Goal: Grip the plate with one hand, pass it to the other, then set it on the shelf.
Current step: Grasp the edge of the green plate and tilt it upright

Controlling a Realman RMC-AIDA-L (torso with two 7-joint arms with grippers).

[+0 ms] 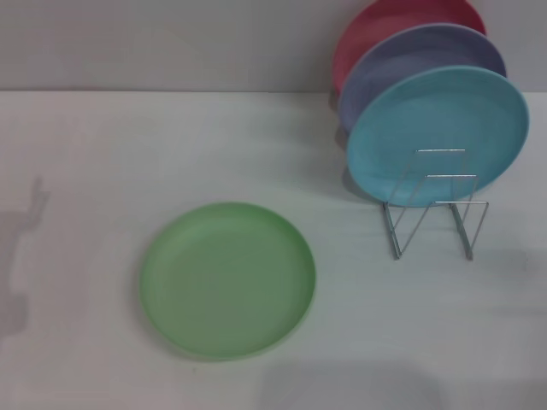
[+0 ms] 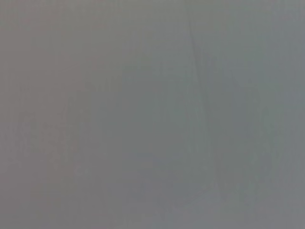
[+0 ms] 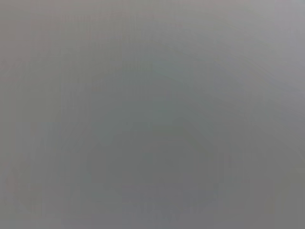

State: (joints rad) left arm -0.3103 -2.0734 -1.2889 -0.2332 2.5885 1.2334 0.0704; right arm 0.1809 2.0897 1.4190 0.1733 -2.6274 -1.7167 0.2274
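The light-green plate (image 1: 227,278) lies flat on the white table, left of centre and near the front, in the head view. The silver wire shelf (image 1: 434,213) stands at the right; its front slots are free. Neither gripper shows in the head view. Both wrist views show only a plain grey surface, with no plate, shelf or fingers in them.
Three plates stand upright in the shelf's rear slots: a turquoise-blue plate (image 1: 438,132) in front, a lavender plate (image 1: 402,60) behind it and a red plate (image 1: 380,21) at the back. A grey wall runs behind the table (image 1: 102,154). An arm's shadow falls at the table's left edge.
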